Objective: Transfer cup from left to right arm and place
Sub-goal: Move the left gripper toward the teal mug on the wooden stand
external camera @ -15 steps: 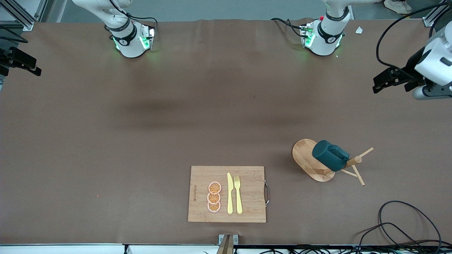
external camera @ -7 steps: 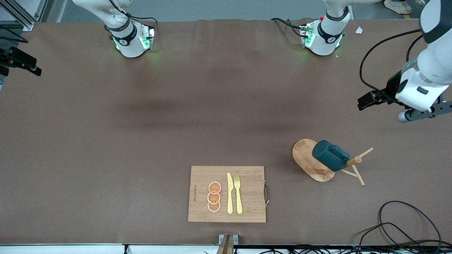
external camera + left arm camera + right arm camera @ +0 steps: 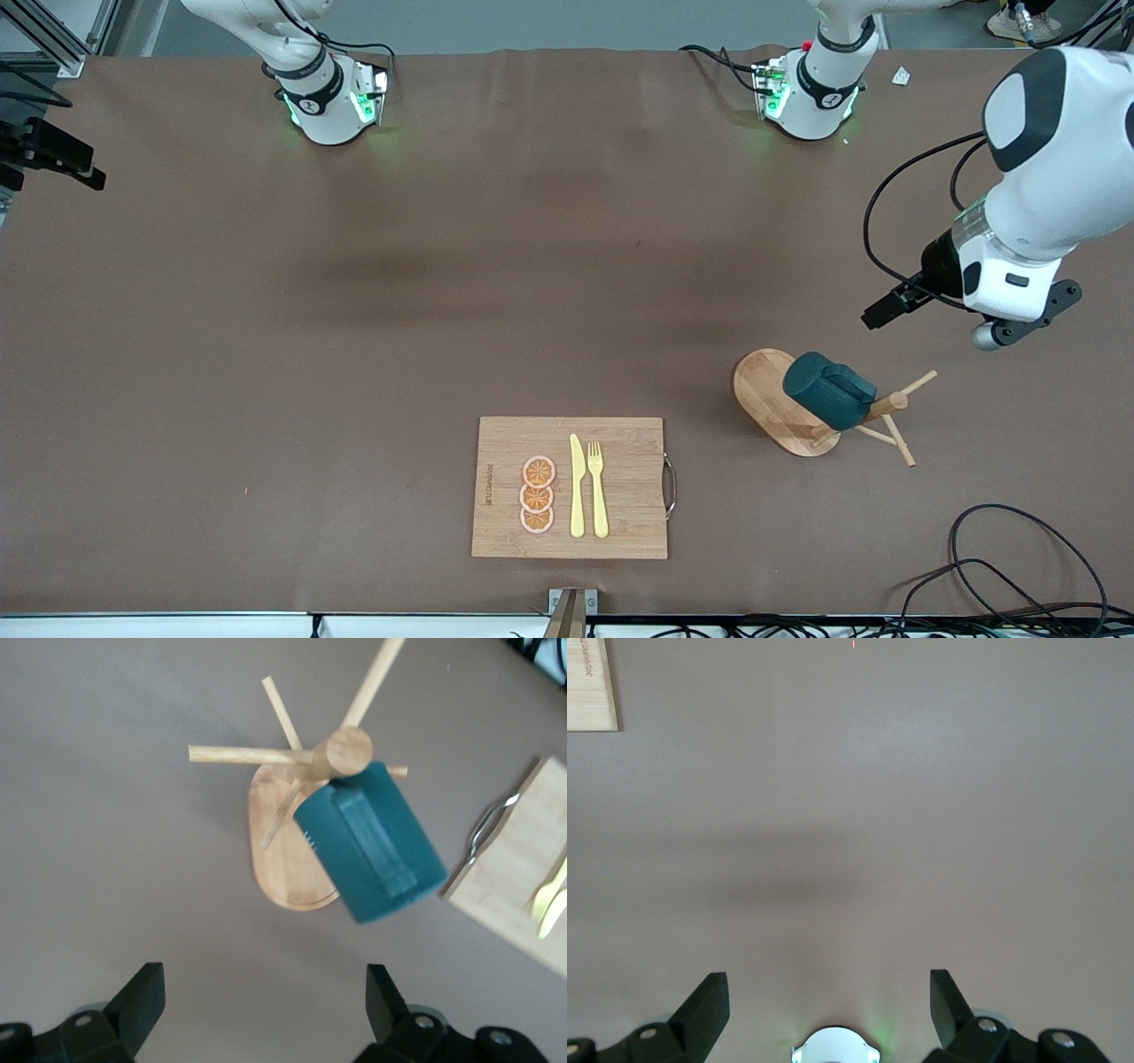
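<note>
The dark teal cup (image 3: 828, 390) hangs tilted on a peg of the wooden rack (image 3: 772, 400), its handle turned upward. My left wrist view shows the cup (image 3: 372, 846) in front of the rack's hub (image 3: 342, 749) and oval base (image 3: 282, 864). My left gripper (image 3: 882, 312) hovers over the bare table beside the rack, apart from the cup. Its fingers stand open with nothing between them (image 3: 264, 997). My right gripper (image 3: 828, 1005) is open and empty, high over the table by its own base; the front view shows its fingers at the far left edge.
A wooden cutting board (image 3: 629, 487) with a yellow knife (image 3: 577, 487), a fork (image 3: 598, 489) and orange slices (image 3: 537, 494) lies near the front edge. Black cables (image 3: 1019, 558) loop at the left arm's end. The board's corner (image 3: 589, 682) shows in the right wrist view.
My left arm has swung in from the table's end and come down toward the rack and cup. Its gripper stays open. The cup, rack and right arm have not moved.
</note>
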